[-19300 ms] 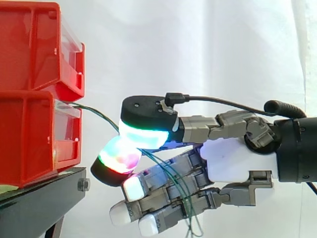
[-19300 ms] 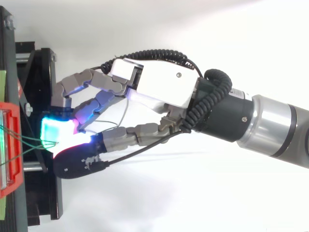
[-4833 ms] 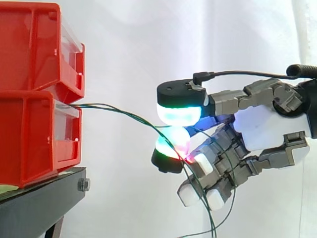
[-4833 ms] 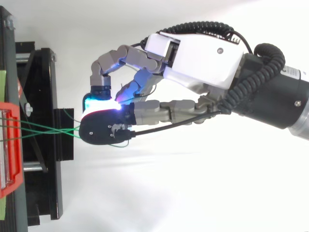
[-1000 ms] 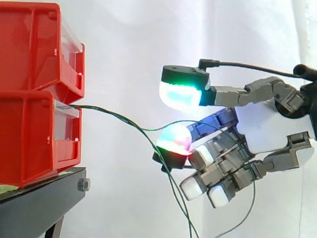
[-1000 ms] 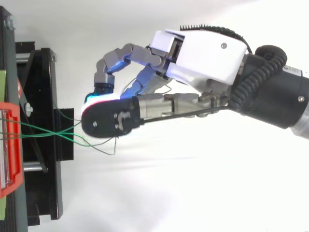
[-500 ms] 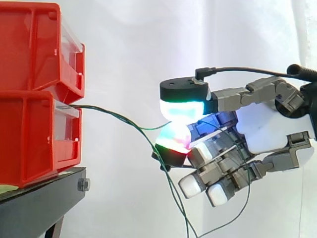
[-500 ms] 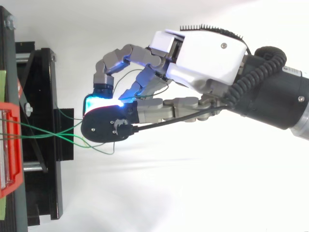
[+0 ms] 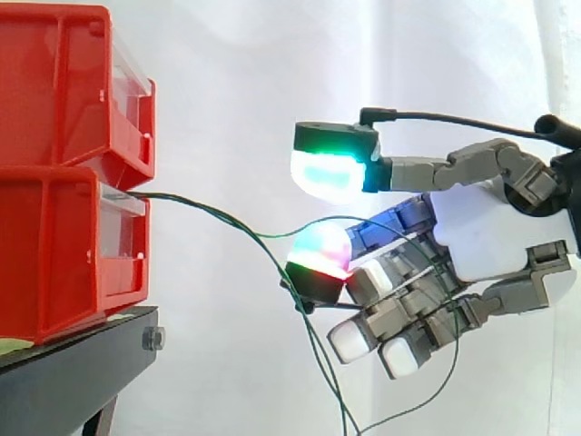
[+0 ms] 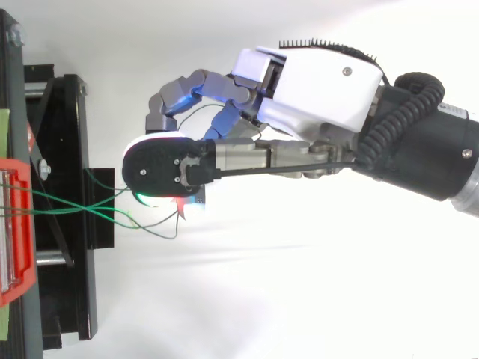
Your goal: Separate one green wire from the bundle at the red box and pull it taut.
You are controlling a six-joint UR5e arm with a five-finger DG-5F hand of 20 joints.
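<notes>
Green wires (image 9: 209, 215) leave the front of the lower red box (image 9: 64, 254) and sag to the right toward my hand (image 9: 490, 236). One wire arcs over the red-and-green glowing fingertip (image 9: 318, 250) and threads back among the curled fingers; others hang down below the hand. The thumb's green-white pad (image 9: 329, 173) stands lifted above that fingertip with a clear gap, pinching nothing. From above, the wires (image 10: 67, 209) cross over each other between the box (image 10: 15, 224) and the hand (image 10: 314, 82). All wires look slack.
A second red bin (image 9: 64, 82) sits stacked on the lower box, both on a black stand (image 9: 73, 363) at the left. A white curtain hangs behind. Loose wire ends (image 9: 399, 413) dangle under the hand.
Half a second ago the thumb pad pressed down on the glowing fingertip; now it has lifted off again. The wires stay slack and the hand has barely shifted.
</notes>
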